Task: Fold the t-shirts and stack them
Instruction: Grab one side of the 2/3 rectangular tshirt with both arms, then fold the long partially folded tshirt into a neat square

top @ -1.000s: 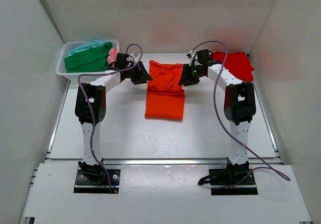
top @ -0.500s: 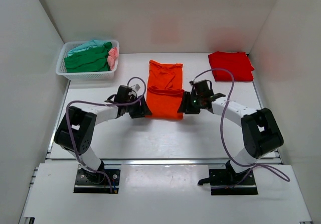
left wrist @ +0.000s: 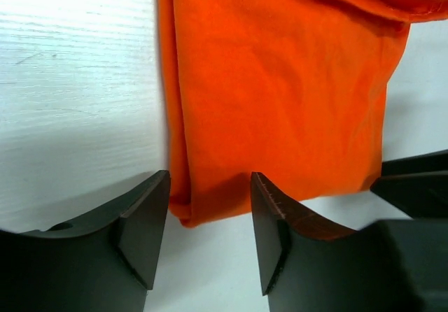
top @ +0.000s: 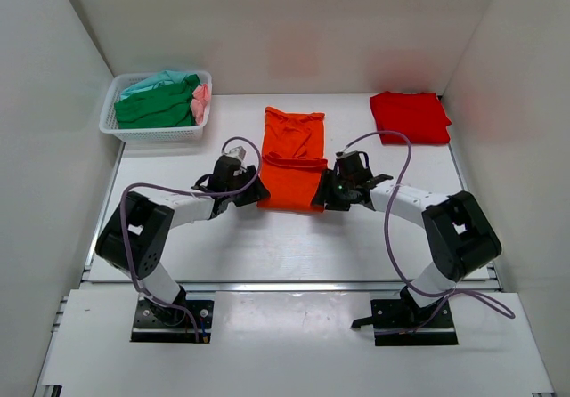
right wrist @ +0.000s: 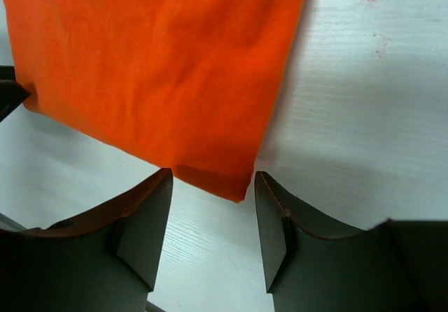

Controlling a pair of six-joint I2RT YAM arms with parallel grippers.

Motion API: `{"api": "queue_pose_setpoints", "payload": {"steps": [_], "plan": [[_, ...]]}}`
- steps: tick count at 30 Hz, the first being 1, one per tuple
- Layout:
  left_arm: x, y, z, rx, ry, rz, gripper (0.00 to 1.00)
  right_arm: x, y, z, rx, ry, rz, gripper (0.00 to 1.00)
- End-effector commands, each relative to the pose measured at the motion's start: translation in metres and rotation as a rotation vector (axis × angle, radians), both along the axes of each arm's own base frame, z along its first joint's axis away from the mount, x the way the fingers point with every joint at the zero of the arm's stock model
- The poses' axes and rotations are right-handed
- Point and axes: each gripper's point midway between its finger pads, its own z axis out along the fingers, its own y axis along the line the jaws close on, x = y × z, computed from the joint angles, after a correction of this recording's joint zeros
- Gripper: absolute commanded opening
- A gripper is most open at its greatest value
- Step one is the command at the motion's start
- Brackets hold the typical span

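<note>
A bright orange t-shirt (top: 292, 158) lies folded into a long strip in the middle of the table. My left gripper (top: 253, 192) sits low at its near left corner and my right gripper (top: 330, 192) at its near right corner. In the left wrist view the orange t-shirt (left wrist: 280, 81) reaches between the open jaws of the left gripper (left wrist: 208, 189), unclamped. In the right wrist view the corner of the orange t-shirt (right wrist: 154, 60) lies between the open jaws of the right gripper (right wrist: 213, 189). A folded red t-shirt (top: 410, 117) rests at the back right.
A white mesh basket (top: 151, 133) at the back left holds a green tee (top: 156, 108), a teal tee (top: 156, 81) and a pink tee (top: 201, 97). White walls close the table on three sides. Purple cables loop over both arms.
Both arms have swung from the shirt's far end back to its near corners and dropped low to the table. The right jaws have spread wider. The shirt has not moved.
</note>
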Motion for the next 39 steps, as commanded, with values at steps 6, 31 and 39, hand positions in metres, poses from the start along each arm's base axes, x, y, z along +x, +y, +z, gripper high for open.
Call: {"api": "queue_pose_setpoints", "payload": {"steps": [6,31,39], "plan": [[-0.013,-0.019,-0.004,-0.032,0.010,-0.008,0.61,-0.019,-0.006,-0.014,0.040,0.019,-0.101,0.50],[-0.147,0.002,0.001,-0.057,0.092,-0.168,0.00,-0.139,-0.004,0.019,0.098,-0.039,0.099,0.00],[-0.121,-0.001,0.074,-0.176,-0.029,-0.130,0.00,-0.112,0.001,0.077,0.153,-0.159,0.200,0.00]]}}
